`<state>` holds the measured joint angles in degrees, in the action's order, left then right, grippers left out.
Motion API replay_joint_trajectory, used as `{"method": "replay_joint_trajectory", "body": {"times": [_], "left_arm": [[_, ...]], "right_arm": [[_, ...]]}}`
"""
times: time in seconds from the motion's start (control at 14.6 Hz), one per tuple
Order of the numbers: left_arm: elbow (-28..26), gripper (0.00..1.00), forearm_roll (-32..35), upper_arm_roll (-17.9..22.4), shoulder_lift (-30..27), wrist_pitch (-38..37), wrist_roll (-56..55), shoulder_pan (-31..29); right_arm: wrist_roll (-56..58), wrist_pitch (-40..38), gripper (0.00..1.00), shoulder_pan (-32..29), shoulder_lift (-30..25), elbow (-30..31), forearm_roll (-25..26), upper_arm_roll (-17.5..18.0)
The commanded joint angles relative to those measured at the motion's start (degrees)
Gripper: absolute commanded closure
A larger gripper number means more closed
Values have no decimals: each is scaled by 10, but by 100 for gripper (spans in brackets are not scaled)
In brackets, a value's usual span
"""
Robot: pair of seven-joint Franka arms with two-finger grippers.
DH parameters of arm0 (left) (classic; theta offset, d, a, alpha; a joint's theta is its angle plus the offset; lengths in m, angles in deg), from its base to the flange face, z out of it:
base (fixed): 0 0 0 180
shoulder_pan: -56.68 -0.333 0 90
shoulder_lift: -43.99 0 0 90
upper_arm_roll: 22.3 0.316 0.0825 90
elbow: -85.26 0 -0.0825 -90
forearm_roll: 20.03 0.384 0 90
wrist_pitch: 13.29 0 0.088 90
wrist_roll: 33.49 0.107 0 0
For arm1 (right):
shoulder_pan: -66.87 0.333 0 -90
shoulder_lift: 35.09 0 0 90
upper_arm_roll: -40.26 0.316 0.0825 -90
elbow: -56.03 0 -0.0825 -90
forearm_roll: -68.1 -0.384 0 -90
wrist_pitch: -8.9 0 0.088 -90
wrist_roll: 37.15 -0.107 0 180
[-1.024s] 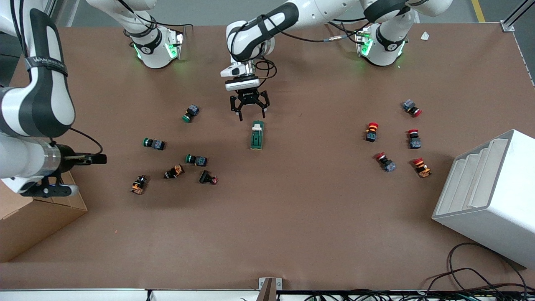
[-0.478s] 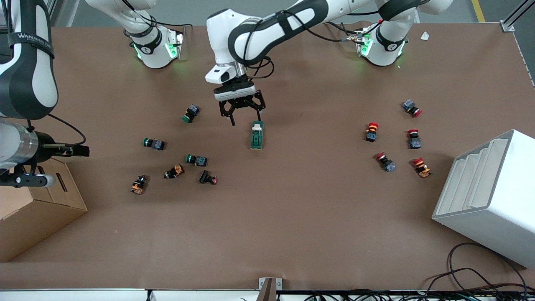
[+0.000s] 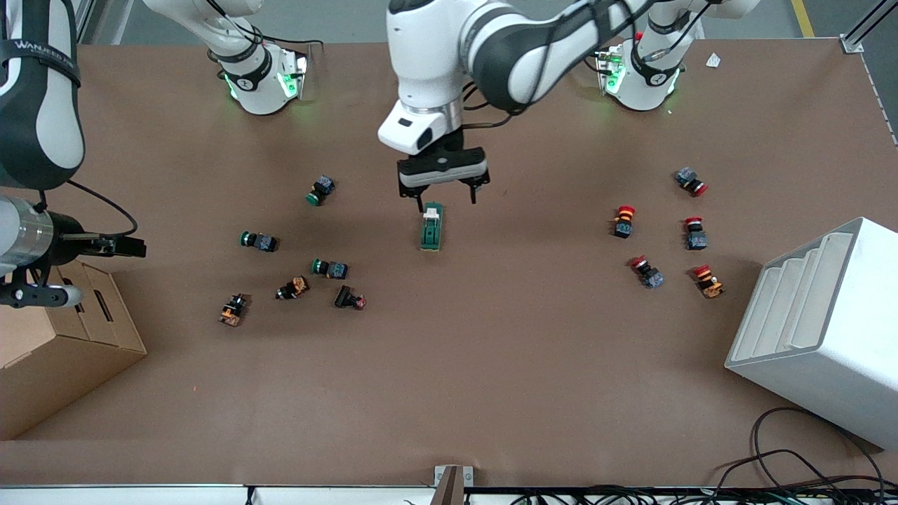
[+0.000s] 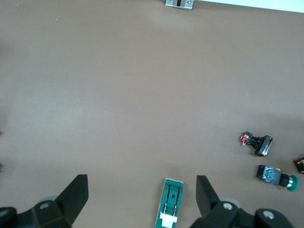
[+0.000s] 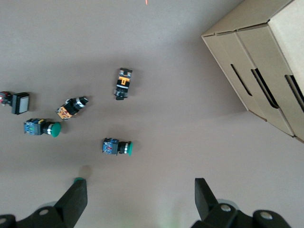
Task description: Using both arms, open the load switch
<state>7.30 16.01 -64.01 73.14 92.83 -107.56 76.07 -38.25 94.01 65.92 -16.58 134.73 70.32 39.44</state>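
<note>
The load switch lies flat in the middle of the table, a dark green block whose white lever end points toward the robots' bases. My left gripper hangs open high above that lever end. In the left wrist view the load switch shows between the spread fingers of the left gripper, closer to one finger, and nothing touches it. My right gripper is open and empty in the air at the right arm's end of the table, over the cardboard box's edge. The right gripper looks down on scattered push buttons.
Green push buttons, orange ones and a black one lie toward the right arm's end. Several red buttons lie toward the left arm's end, beside a white bin. A cardboard box stands under the right arm.
My left gripper has turned and risen well up from the table, still open. The right arm has drawn back toward its end of the table.
</note>
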Motion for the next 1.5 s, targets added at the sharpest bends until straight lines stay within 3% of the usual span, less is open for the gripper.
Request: {"method": "replay_joint_trajectory", "body": {"times": [0.0,0.14,0.34,0.68,0.96,1.43], "left_arm": [[-5,0,-71,-4,-38,-3,63,-54],[-5,0,-133,2,-68,-4,145,-80],[-13,0,-215,57,-128,-24,232,-101],[-53,0,-337,177,-223,-92,486,-139],[-59,0,-346,256,-256,-163,540,-148],[-62,0,-347,295,-279,-210,644,-175]], "right_arm": [[5,5,0,0,-63,56,-17,-1],[5,14,0,1,-101,98,-27,-2],[5,21,0,-1,-130,133,-35,-3],[1,-34,0,6,-117,55,-24,-1],[3,-36,0,3,-117,46,-34,-2],[-4,-54,0,-8,-123,52,-33,-5]]}}
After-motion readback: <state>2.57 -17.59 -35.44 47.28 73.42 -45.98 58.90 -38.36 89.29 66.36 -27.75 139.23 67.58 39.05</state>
